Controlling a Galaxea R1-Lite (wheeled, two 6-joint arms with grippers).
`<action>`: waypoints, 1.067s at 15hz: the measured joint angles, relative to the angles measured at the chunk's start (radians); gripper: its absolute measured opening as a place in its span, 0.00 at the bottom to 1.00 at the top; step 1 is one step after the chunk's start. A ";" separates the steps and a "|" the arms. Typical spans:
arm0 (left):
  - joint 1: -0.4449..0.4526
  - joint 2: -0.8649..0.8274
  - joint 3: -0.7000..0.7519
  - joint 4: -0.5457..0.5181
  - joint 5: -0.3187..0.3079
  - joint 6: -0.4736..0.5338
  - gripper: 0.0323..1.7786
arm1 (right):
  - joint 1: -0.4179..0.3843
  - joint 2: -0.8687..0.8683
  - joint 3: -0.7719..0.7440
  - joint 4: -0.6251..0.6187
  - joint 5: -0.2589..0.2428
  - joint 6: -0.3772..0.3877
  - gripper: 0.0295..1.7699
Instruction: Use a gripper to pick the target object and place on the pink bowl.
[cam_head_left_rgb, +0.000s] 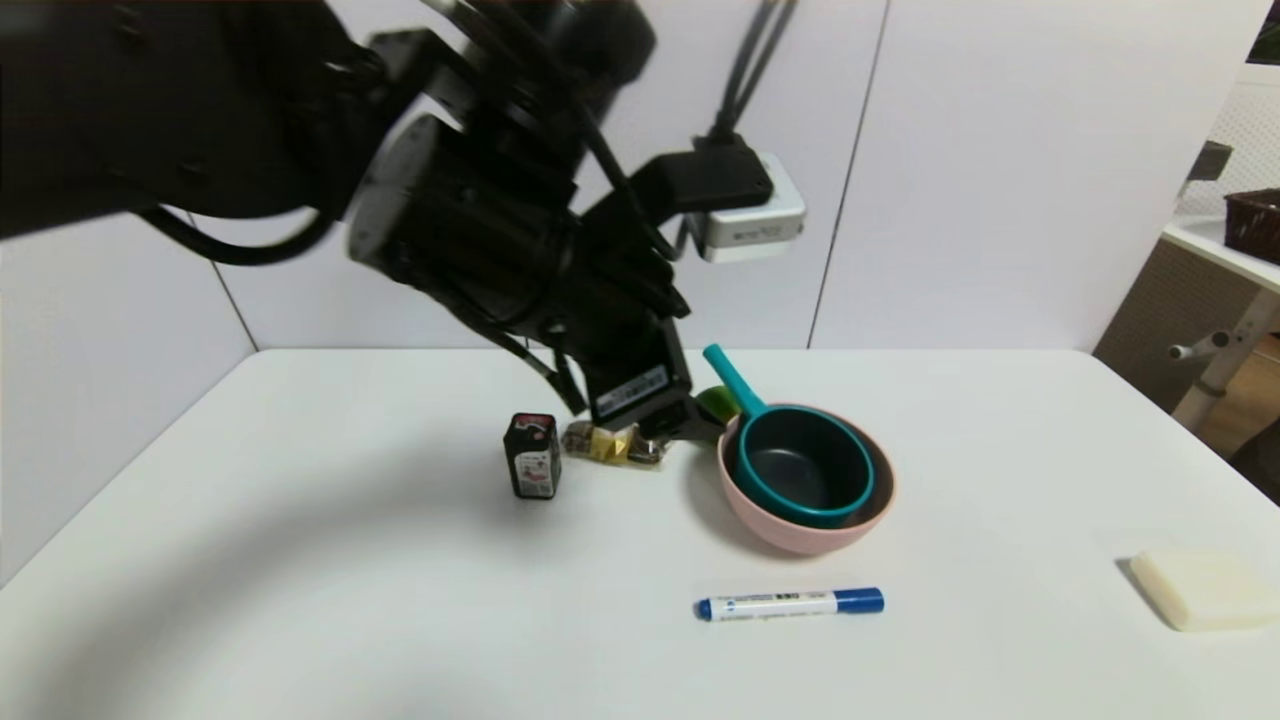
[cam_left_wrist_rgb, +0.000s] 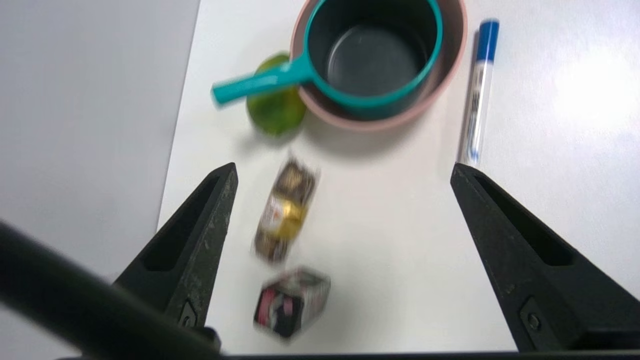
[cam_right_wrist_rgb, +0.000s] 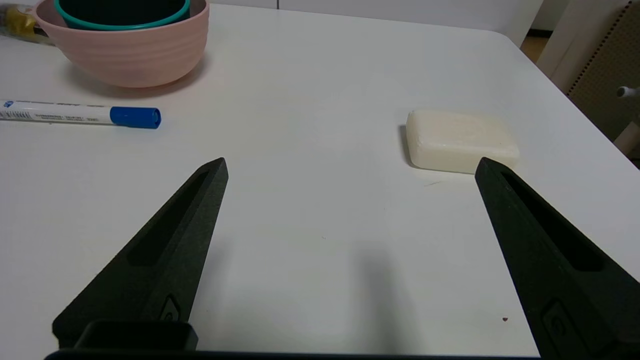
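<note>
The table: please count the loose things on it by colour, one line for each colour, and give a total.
Teal: 1, the saucepan
Pink: 1, the bowl
Green: 1, the lime
Blue and white: 1, the marker
Cream: 1, the soap bar
Black: 1, the small box
Gold and brown: 1, the wrapped sweet
Total: 7

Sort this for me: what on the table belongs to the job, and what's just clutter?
Job:
saucepan, already sitting in the pink bowl
left gripper, open, raised above the table, empty

Clutter:
lime
marker
soap bar
small black box
wrapped candy
right gripper, open, idle near the soap bar
</note>
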 joint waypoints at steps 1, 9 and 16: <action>0.020 -0.063 0.041 0.030 0.010 -0.015 0.88 | 0.000 0.000 0.000 0.000 0.000 0.000 0.97; 0.242 -0.601 0.645 -0.084 0.025 -0.152 0.93 | 0.000 0.000 0.000 0.000 0.000 0.000 0.97; 0.505 -0.981 1.307 -0.674 0.024 -0.291 0.94 | 0.000 0.000 0.000 0.000 0.000 0.000 0.97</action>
